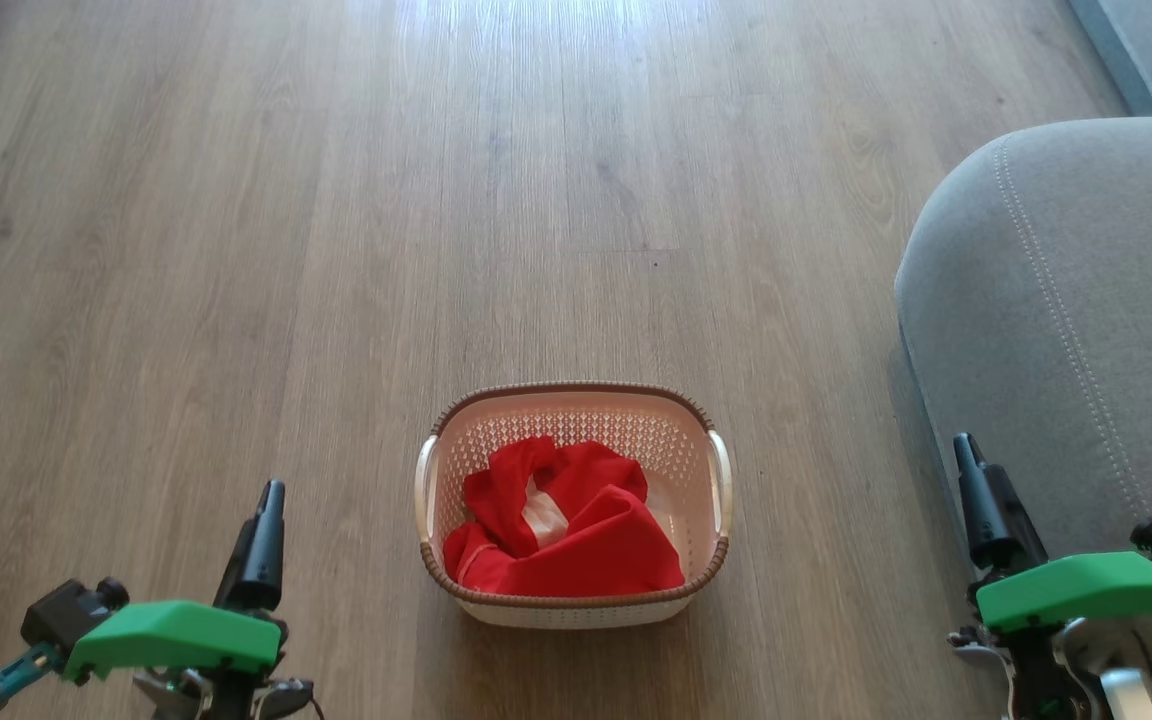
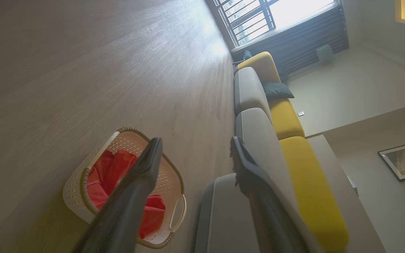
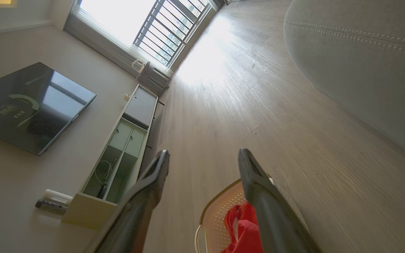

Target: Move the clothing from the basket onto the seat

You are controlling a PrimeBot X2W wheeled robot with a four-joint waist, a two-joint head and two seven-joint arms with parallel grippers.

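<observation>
Head view: clothing [image 1: 581, 550] in basket [image 1: 678, 452]

- Head camera: looks steeply down from well above the basket [image 1: 576, 610], which sits low and central; the seat [image 1: 1086, 330] lies right of the basket.
- Left wrist camera: rolled sideways, near the basket, facing along the left gripper [image 2: 195, 142] to a window [image 2: 276, 21] far beyond the basket.
- Right wrist camera: also rolled, near the basket, facing along the right gripper [image 3: 204, 153] to that window.
- All three views share the basket, seat and floor [image 1: 336, 250].
</observation>
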